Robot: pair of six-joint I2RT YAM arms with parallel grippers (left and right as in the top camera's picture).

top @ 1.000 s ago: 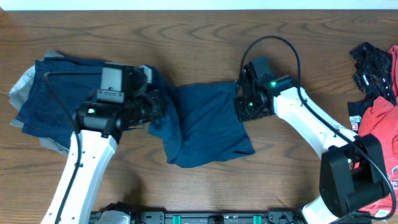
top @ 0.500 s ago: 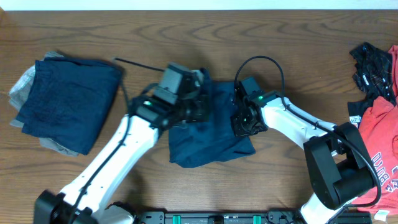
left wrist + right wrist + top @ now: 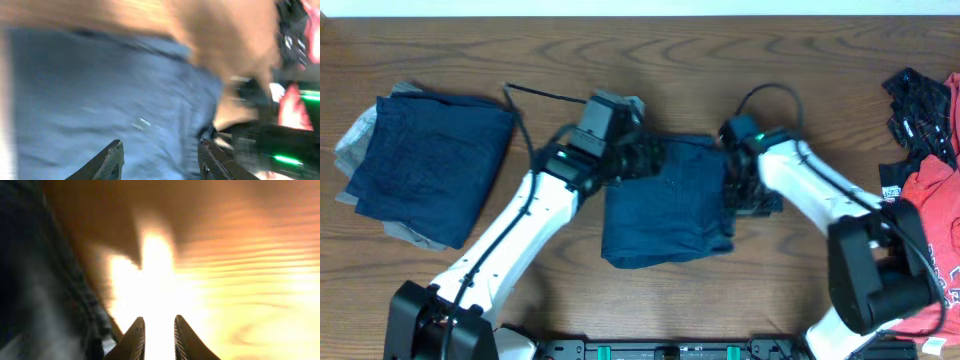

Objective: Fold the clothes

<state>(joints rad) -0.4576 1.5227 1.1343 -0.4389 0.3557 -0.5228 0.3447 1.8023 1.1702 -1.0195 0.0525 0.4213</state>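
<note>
The blue shirt [image 3: 665, 205] lies flat on the counter, apart from the folded pile [image 3: 425, 165], on its right-arm side. My left end effector [image 3: 645, 158] hovers over the shirt's edge nearer the pile, fingers spread and empty. The right end effector [image 3: 740, 195] is at the farther edge, fingers slightly apart over bare wood. I judge the left one is better placed.

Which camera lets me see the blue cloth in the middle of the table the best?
The overhead camera. It shows the whole blue cloth lying on the table between both arms. The left wrist camera sees only a blurry close-up patch of it, and the right wrist camera catches just a dark, blurry edge.
</note>
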